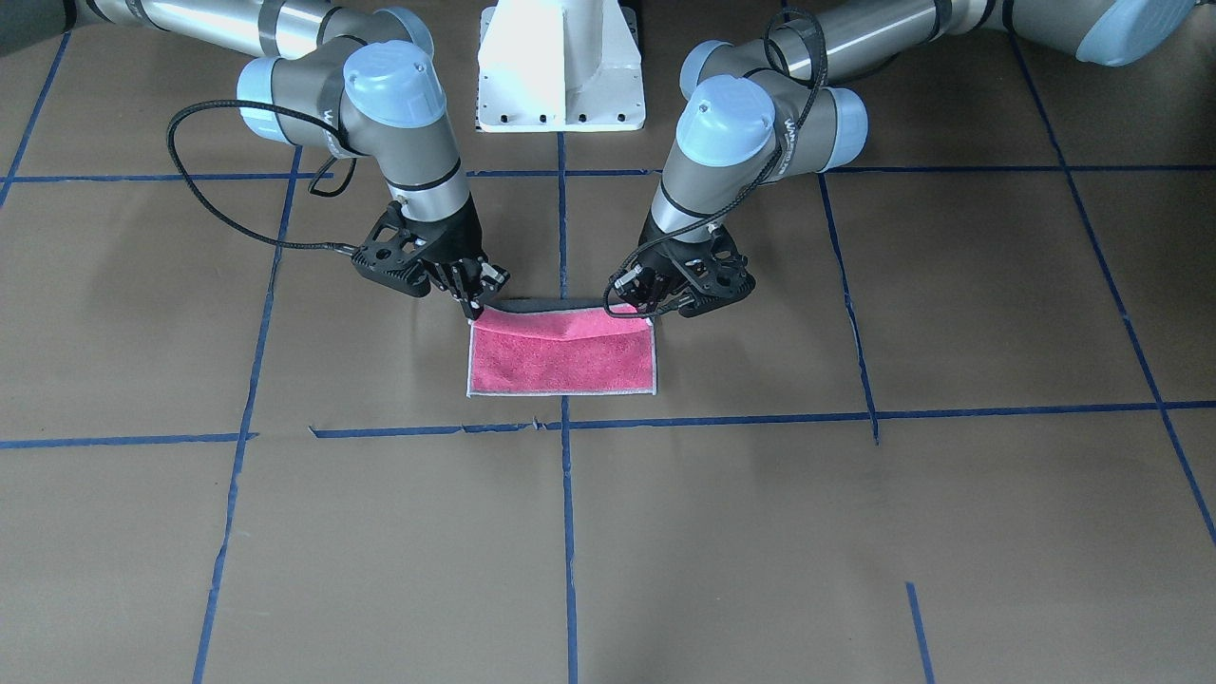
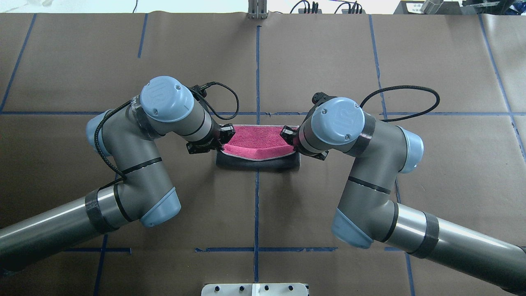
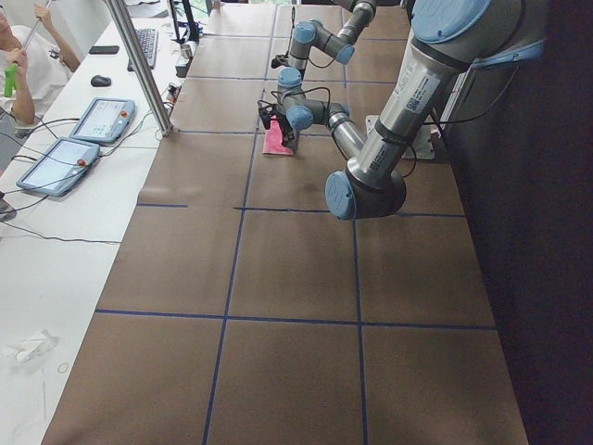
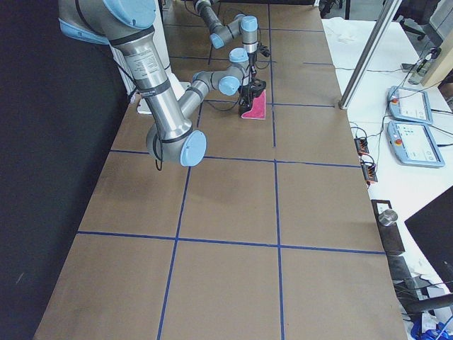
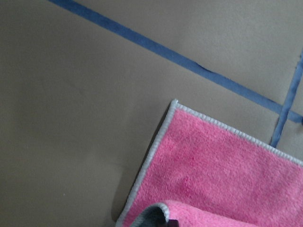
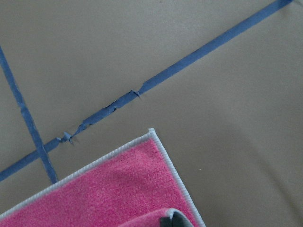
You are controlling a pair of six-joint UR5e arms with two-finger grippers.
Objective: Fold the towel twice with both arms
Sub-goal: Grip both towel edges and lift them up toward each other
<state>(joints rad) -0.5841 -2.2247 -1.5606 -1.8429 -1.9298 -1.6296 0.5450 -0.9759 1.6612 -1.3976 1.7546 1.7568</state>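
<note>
At the frame's centre the towel (image 1: 560, 361) lies on the brown surface (image 1: 285, 532), upper edge lifted. The left end effector (image 1: 642, 306) and right end effector (image 1: 474, 304) each pinch an upper corner.

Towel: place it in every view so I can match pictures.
Front-facing: towel centre.
Overhead: towel centre.
Left: towel far, top.
Right: towel far, top.
Left wrist: towel lower right.
Right wrist: towel lower left.
Landmark: tape cross beside it.
</note>
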